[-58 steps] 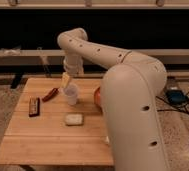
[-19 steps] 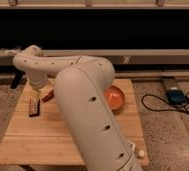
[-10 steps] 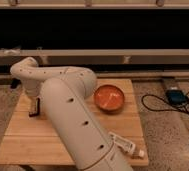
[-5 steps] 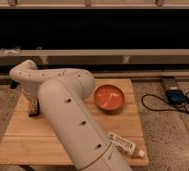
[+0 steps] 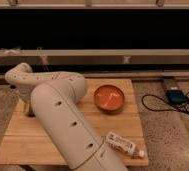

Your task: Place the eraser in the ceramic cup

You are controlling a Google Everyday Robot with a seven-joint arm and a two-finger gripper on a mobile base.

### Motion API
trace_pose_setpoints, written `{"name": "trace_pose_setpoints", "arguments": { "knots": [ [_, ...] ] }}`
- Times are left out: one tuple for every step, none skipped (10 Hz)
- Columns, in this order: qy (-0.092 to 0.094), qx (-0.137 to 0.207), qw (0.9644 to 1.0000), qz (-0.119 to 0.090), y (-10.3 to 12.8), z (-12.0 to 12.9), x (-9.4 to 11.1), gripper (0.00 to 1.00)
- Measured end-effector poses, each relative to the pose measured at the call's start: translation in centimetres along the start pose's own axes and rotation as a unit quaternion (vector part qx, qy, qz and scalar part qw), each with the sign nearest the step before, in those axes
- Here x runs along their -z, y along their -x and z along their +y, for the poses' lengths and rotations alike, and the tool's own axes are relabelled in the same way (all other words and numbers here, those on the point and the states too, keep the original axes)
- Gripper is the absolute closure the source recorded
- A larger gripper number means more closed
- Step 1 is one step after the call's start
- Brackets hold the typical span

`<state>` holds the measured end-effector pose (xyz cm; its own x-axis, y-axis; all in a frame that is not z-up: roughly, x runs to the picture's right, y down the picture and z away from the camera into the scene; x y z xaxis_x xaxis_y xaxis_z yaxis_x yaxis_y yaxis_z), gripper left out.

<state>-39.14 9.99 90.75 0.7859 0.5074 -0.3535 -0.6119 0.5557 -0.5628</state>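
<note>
My white arm sweeps from the front across the wooden table (image 5: 133,125) to its left side. The gripper (image 5: 29,104) hangs at the arm's end over the table's left edge. A small dark bit of the eraser (image 5: 31,113) shows right under the gripper, touching or nearly touching it. The arm hides the rest of the eraser. The white ceramic cup is hidden behind the arm.
An orange bowl (image 5: 109,97) stands at the back right of the table. A white tube-shaped bottle (image 5: 122,144) lies near the front right edge. A blue device (image 5: 175,95) and black cables (image 5: 158,107) lie on the floor to the right. A dark shelf runs behind.
The arm has swung from the table's middle to its left edge and come down over the eraser. In the last second it has barely moved.
</note>
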Motion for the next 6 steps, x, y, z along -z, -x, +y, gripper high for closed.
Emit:
{"name": "trace_pose_setpoints", "arguments": {
  "knots": [
    [-0.001,0.003,1.0000,-0.001,0.13,0.14,-0.10,0.20],
    [-0.001,0.006,1.0000,-0.002,0.25,0.18,-0.15,0.22],
    [-0.002,0.009,1.0000,-0.003,0.30,0.16,-0.25,0.30],
    [-0.002,0.010,0.9999,-0.003,0.30,0.06,-0.38,0.40],
    [-0.003,0.012,0.9999,-0.002,0.35,0.08,-0.53,0.51],
    [-0.003,0.014,0.9999,-0.001,0.35,0.06,-0.68,0.62]
  ]
}}
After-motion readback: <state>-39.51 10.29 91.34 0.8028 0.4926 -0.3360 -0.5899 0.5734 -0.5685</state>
